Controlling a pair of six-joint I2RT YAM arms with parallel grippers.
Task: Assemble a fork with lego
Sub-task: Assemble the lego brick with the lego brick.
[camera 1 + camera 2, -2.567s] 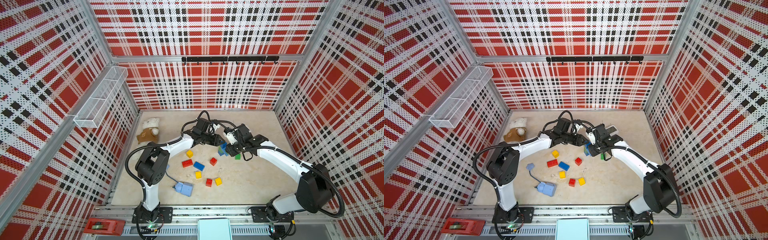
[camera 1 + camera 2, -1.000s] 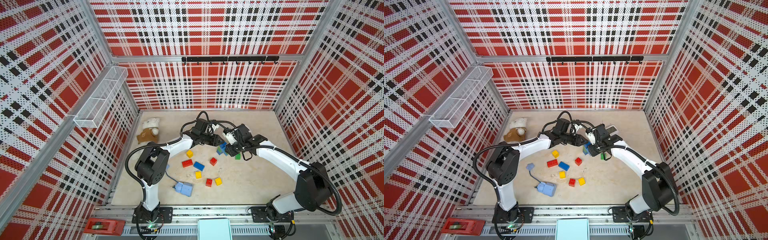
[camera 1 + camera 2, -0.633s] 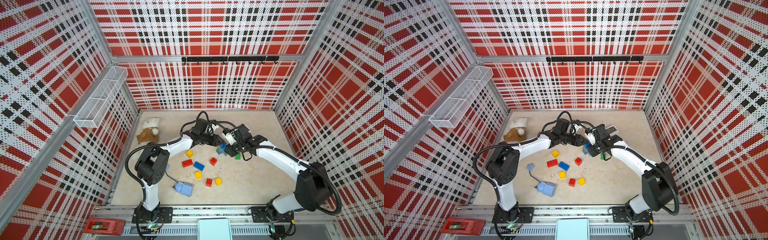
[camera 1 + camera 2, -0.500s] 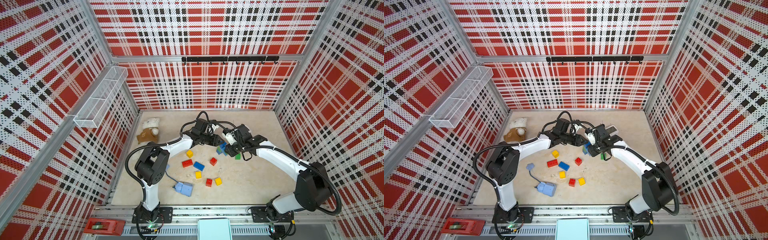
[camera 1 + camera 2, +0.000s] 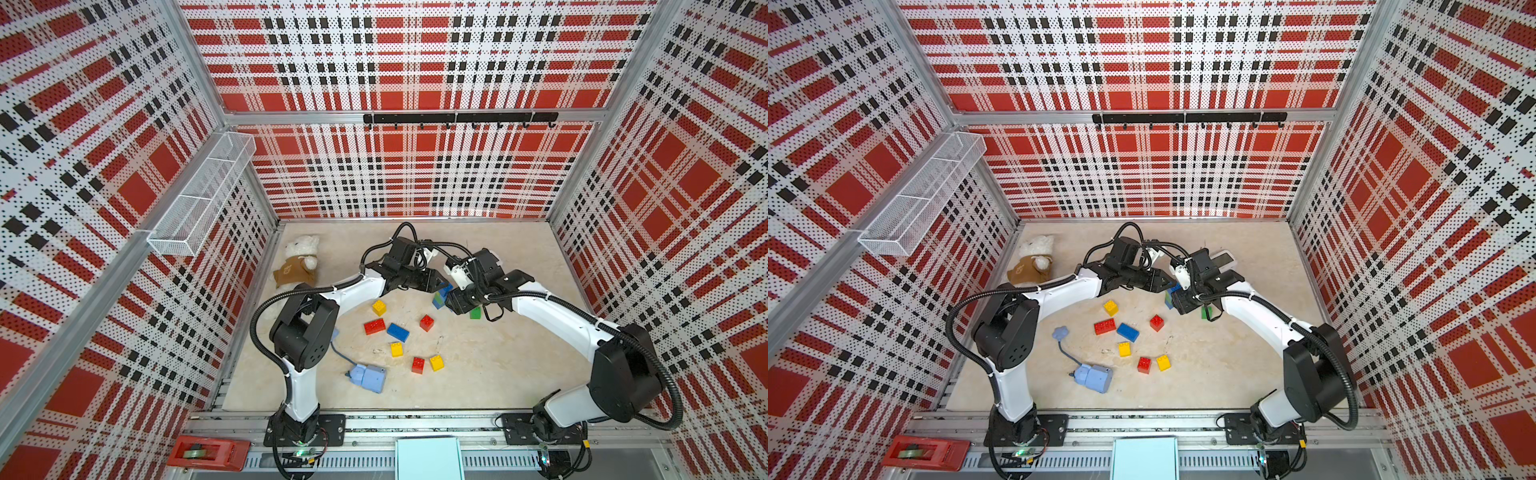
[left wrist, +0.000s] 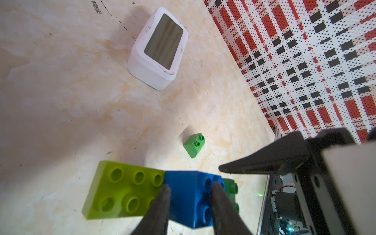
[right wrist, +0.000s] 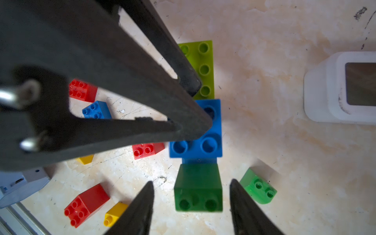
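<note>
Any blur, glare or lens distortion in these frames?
Right wrist: the left hand fills the foreground, dark and soft; the blue square plastic brick is sharp. Left wrist: white plastic screen-faced box crisp, own fingers blurred. Both top views: sharp, strong wide-angle perspective.

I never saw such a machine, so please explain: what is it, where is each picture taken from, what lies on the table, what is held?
These are two white robot arms at a table. Both top views come from two overhead cameras; the other two from a camera on each wrist. The left gripper is shut on a blue brick, joined with a lime plate and a dark green brick. The right gripper stands open around the dark green brick, with gaps on both sides. On the table lie loose red, yellow and blue bricks, a small green brick, a white device with a screen, a plush bear and a pale-blue box.
</note>
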